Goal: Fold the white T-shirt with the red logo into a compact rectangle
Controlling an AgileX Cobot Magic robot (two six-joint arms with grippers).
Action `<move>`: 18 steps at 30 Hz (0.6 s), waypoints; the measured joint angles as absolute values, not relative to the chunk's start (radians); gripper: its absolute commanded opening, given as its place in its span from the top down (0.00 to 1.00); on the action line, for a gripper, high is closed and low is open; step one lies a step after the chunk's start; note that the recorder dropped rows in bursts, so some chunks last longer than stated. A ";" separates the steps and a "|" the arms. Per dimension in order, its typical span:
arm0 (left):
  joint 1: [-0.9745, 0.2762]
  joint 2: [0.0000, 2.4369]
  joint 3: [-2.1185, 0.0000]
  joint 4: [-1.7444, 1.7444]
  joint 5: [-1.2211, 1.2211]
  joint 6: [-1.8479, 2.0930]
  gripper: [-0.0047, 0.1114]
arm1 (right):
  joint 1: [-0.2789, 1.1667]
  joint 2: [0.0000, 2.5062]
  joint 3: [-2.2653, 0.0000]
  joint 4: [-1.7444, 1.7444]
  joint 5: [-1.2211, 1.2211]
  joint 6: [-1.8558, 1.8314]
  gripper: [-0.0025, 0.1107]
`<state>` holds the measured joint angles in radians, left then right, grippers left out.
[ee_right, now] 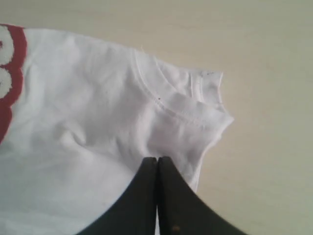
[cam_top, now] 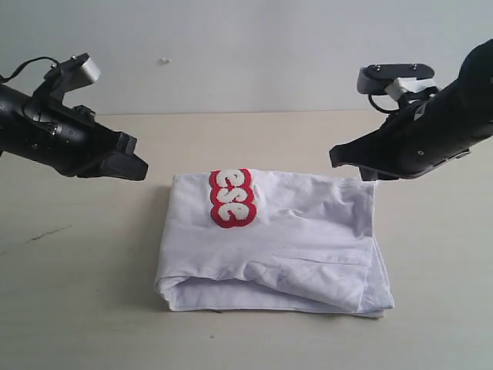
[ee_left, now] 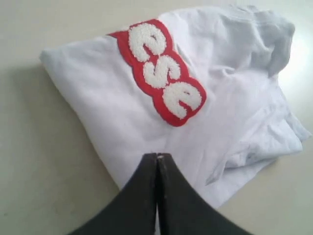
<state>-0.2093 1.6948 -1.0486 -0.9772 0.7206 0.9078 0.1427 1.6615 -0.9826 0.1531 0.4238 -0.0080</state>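
The white T-shirt (cam_top: 293,247) lies folded into a rough, wrinkled rectangle in the middle of the table, with the red logo (cam_top: 231,198) showing "ese" near its far left corner. My left gripper (cam_top: 137,166) hangs just left of that corner, jaws shut and holding nothing. My right gripper (cam_top: 345,159) hovers by the far right corner, also shut and empty. In the left wrist view the closed tips (ee_left: 157,155) point over the T-shirt (ee_left: 234,98) below the logo (ee_left: 164,73). In the right wrist view the closed tips (ee_right: 157,159) sit above a hemmed corner of the T-shirt (ee_right: 88,122).
The beige table (cam_top: 77,293) runs around the shirt on all sides. A plain pale wall (cam_top: 231,46) stands behind it. A faint dark scuff (cam_top: 46,233) marks the tabletop at the left.
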 measured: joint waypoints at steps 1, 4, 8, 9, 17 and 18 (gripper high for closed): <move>-0.209 1.677 -1.032 -0.982 0.701 0.910 0.96 | 0.143 1.640 -0.971 0.148 0.418 -0.008 0.98; -0.209 1.622 -0.969 -0.993 0.628 0.925 0.96 | 0.143 1.573 -0.919 0.134 0.383 -0.008 0.98; -0.209 1.553 -0.878 -1.054 0.540 0.974 0.96 | 0.143 1.485 -0.828 0.127 0.321 -0.008 0.98; -0.209 1.533 -0.854 -1.082 0.520 0.994 0.96 | 0.143 1.460 -0.801 0.124 0.302 -0.008 0.98; -0.209 1.355 -0.686 -1.399 0.400 1.266 0.96 | 0.143 1.259 -0.610 0.118 0.203 -0.030 0.98; -0.209 1.336 -0.668 -1.439 0.387 1.304 0.96 | 0.143 1.234 -0.590 0.118 0.194 -0.030 0.98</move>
